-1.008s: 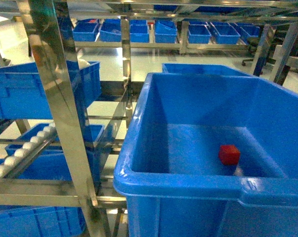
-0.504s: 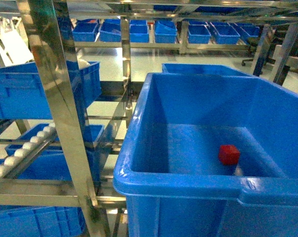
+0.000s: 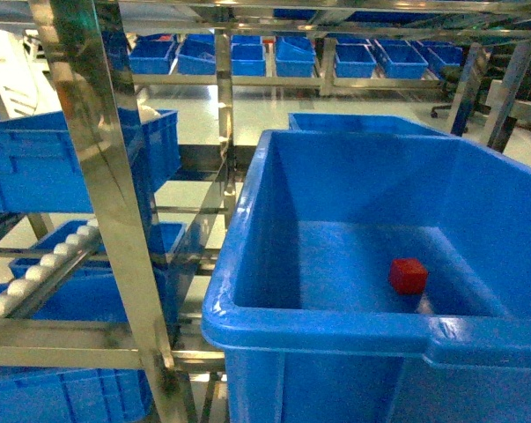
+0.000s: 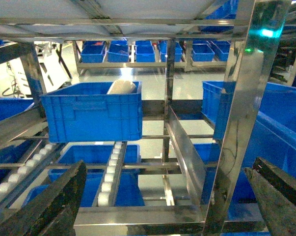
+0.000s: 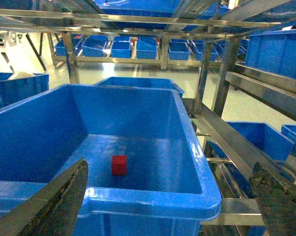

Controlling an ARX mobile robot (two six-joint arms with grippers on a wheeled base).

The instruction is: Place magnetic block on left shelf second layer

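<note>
Red magnetic block (image 5: 119, 164) lies on big blue bin (image 3: 335, 330) floor. Right pincer (image 5: 170, 206) wide open, empty; left pincer (image 4: 165, 206) likewise. If picking: descend vertically, clear of rim.

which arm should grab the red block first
Right, probably. The right gripper is open and faces the big blue bin holding the red block. The left gripper, also open, faces the shelf rack.
</note>
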